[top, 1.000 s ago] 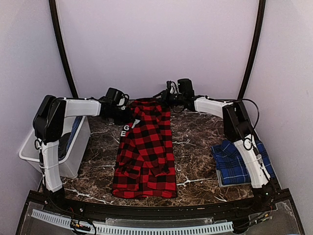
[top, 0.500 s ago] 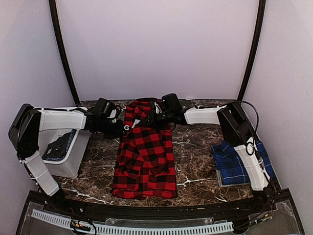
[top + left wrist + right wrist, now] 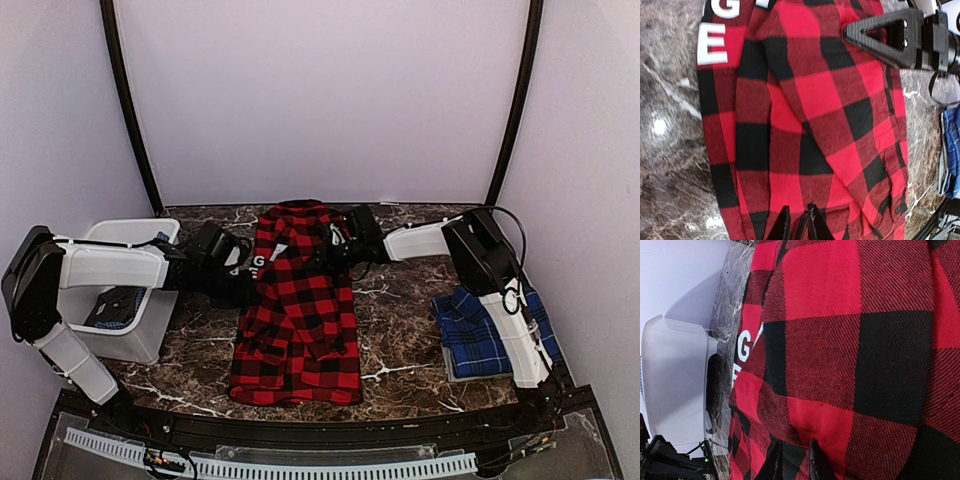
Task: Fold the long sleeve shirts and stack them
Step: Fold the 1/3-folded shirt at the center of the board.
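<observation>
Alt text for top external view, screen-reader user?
A red-and-black checked shirt lies lengthwise on a marble table, with the left gripper and right gripper over it, near its left edge and its middle respectively. A folded blue plaid shirt sits right, a white bin left.

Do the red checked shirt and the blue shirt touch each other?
Apart. The top view shows bare marble table between the red checked shirt and the blue shirt.

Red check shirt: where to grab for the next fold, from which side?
Take the red-and-black shirt by its far end's two side edges, one arm from each side: it lies flat, long and narrow, both edges exposed. The left gripper and right gripper are nearer the shirt's middle now.
</observation>
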Tool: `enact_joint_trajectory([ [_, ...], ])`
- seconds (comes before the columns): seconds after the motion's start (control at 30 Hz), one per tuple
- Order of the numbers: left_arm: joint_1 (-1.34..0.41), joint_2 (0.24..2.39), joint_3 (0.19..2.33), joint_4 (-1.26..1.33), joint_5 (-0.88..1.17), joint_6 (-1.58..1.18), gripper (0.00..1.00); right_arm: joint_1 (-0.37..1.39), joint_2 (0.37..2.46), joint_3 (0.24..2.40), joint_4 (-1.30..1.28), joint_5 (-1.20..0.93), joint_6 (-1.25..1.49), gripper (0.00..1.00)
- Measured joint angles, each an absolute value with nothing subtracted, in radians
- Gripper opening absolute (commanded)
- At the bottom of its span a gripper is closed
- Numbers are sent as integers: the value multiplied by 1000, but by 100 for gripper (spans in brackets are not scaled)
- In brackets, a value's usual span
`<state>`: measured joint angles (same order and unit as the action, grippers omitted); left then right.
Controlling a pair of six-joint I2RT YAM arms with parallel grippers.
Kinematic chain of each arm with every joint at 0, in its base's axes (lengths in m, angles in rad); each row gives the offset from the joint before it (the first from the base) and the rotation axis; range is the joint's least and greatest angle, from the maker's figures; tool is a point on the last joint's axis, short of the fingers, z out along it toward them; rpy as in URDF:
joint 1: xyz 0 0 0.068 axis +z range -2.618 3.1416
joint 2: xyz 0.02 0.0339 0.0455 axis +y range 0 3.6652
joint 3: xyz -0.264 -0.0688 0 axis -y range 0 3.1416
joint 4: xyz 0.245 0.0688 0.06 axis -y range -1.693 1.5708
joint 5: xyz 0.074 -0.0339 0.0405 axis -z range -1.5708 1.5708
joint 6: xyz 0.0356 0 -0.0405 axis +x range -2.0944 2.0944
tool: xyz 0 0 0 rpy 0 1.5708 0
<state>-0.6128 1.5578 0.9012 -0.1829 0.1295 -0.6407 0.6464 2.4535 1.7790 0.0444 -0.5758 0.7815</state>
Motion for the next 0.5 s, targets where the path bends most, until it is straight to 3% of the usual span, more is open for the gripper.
enact_joint_trajectory([
  [0.5, -775, 1589, 811, -173, 149, -719, 8, 617, 2454, 1792, -9, -550, 704, 19],
])
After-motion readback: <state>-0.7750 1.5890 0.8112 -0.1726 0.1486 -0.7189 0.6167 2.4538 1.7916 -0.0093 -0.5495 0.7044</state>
